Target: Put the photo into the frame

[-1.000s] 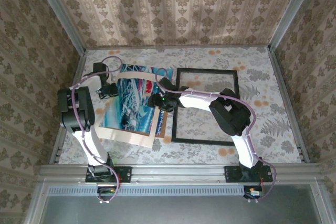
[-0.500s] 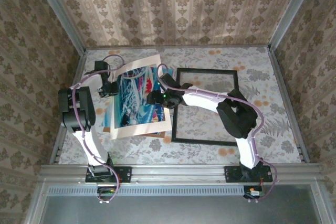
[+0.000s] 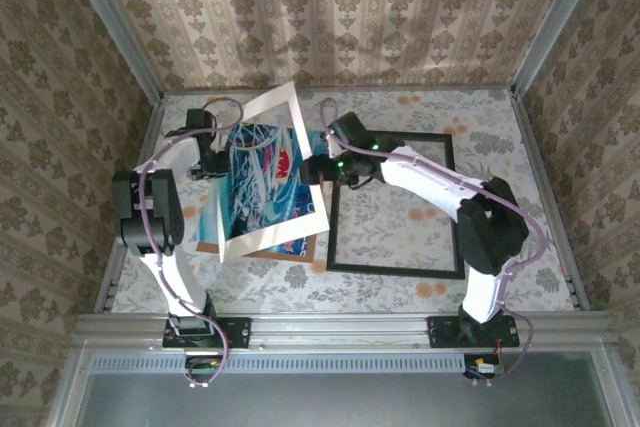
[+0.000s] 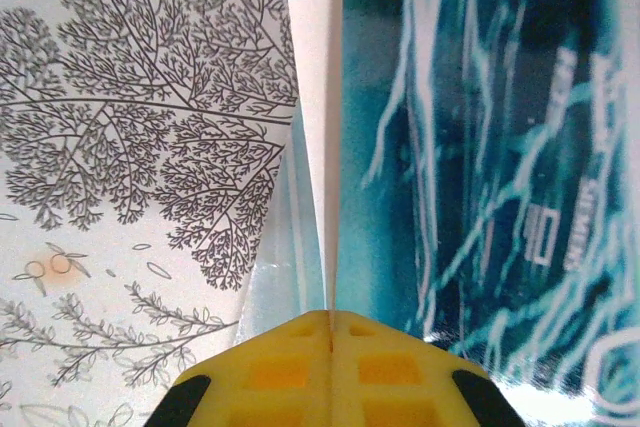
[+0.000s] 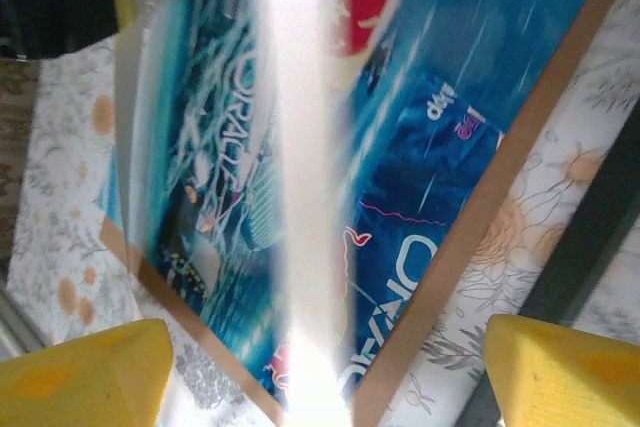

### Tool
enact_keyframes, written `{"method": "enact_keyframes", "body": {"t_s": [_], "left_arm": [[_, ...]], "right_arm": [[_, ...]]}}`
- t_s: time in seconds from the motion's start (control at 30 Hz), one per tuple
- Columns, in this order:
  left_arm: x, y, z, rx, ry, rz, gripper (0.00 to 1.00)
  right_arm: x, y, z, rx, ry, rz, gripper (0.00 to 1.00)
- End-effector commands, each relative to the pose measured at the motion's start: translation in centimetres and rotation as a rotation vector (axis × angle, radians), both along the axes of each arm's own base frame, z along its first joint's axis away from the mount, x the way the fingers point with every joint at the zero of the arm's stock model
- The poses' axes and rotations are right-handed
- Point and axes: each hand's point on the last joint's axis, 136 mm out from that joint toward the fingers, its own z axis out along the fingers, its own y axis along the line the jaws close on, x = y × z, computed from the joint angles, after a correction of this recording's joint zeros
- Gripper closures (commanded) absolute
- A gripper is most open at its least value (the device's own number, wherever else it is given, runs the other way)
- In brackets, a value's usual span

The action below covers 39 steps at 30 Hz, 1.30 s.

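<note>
Pinching the left border of the white mat, the left tool point(image 3: 206, 164) is clamped shut and holds it tilted up; the right tool point(image 3: 320, 168) gapes empty, the frame point(image 3: 400, 271) lying flat just to the right.

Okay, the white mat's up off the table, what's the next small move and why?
Probably close the right pincer on the edge of the white mat: that edge runs between its open fingers, the left pincer alone pinches the opposite edge, and it hangs tilted, short of the frame.

Beige damask-patterned walls point(image 3: 340, 17) enclose a floral-clothed table point(image 3: 500, 117), with an aluminium rail point(image 3: 340, 325) along its near edge
</note>
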Motion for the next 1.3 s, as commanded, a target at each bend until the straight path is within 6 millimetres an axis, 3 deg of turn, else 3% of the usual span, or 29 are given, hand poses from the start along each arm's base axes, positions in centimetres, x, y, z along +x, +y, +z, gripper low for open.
{"method": "enact_keyframes", "body": {"t_s": [0.0, 0.17, 0.23, 0.33, 0.43, 0.77, 1.0, 1.27], "left_arm": [[-0.1, -0.3, 2.4, 0.024, -0.038, -0.023, 1.00], [-0.3, -1.5, 3.3, 0.022, -0.055, -0.046, 1.00], [-0.3, -2.2, 3.7, 0.021, -0.066, -0.057, 1.00], [-0.3, -3.4, 4.2, 0.024, -0.075, -0.082, 1.00], [-0.2, -4.3, 4.5, 0.037, -0.077, -0.103, 1.00], [-0.2, -6.4, 4.4, 0.102, -0.052, -0.156, 1.00], [-0.3, -6.2, 4.0, 0.231, -0.017, -0.179, 1.00], [-0.2, -6.0, 3.1, 0.341, 0.034, -0.201, 1.00]], "right_arm": [[-1.4, -0.4, 5.1, 0.048, -0.113, 0.142, 0.15], [0.9, -4.4, 6.6, 0.031, -0.120, 0.008, 0.13], [1.4, -4.6, 6.9, 0.074, -0.101, -0.010, 0.13], [1.3, -2.4, 8.9, 0.214, -0.107, 0.053, 0.12], [1.2, -1.3, 10.1, 0.285, -0.098, 0.081, 0.11], [1.1, -1.7, 12.5, 0.318, -0.125, 0.025, 0.12], [1.0, -1.9, 12.9, 0.332, -0.125, 0.014, 0.12], [-0.3, -1.3, 15.6, 0.396, -0.141, 0.016, 0.12]]}}
